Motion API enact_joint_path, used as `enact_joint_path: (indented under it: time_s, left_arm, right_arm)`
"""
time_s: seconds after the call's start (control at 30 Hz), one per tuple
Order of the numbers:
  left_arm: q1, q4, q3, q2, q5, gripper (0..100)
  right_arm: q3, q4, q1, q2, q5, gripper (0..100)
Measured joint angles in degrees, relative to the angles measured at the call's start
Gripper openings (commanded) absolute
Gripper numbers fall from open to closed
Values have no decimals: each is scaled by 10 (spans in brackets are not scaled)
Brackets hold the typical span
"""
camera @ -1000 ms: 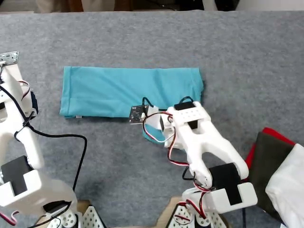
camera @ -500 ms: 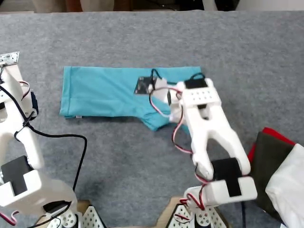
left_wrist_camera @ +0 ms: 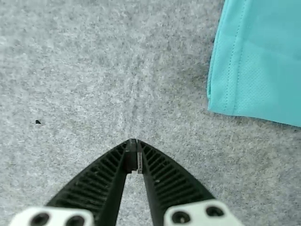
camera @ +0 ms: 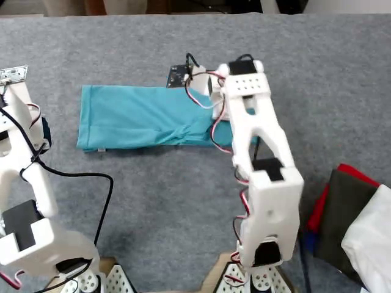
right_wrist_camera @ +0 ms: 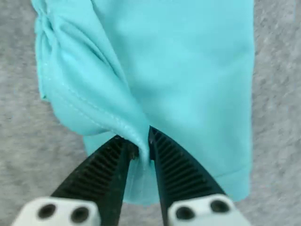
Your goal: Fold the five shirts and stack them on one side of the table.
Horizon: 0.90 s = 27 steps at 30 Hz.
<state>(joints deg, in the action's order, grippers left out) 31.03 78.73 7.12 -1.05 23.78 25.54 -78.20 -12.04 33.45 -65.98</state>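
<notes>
One teal shirt point(camera: 134, 116) lies flat on the grey mat point(camera: 317, 73), a long strip just toward 11 o'clock of the table's middle. The right claw point(right_wrist_camera: 140, 147) has closed on a ridge of the shirt's hemmed edge, and puckers run out from the grip. A second ago the right arm point(camera: 259, 140) stood at the shirt's 5 o'clock corner. It has since swung to the 12 o'clock edge, dragging that corner over. The left claw point(left_wrist_camera: 132, 153), its tips together on nothing, hangs over bare mat beside the shirt's short end, unmoved. A pile point(camera: 348, 207) of red, dark and white clothes sits at 4 o'clock.
</notes>
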Motion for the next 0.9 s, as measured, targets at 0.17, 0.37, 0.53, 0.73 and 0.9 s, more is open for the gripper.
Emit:
enact_joint_path:
  time_s: [0.17,0.37,0.53,0.73,0.9]
  left_arm:
    - [-4,-11,0,0,-1,19]
    - [-28,-12,0,0,-1,19]
    - [-43,-12,0,0,-1,19]
    - [-46,-12,0,0,-1,22]
    - [-47,-27,-18,0,-30,210]
  right_arm:
    - [146,-35,0,98,-12,73]
    - [272,-62,2,151,-12,346]
    - [346,-130,2,152,-12,328]
    - [418,-226,2,151,-11,7]
    - [425,-233,6,151,78,16]
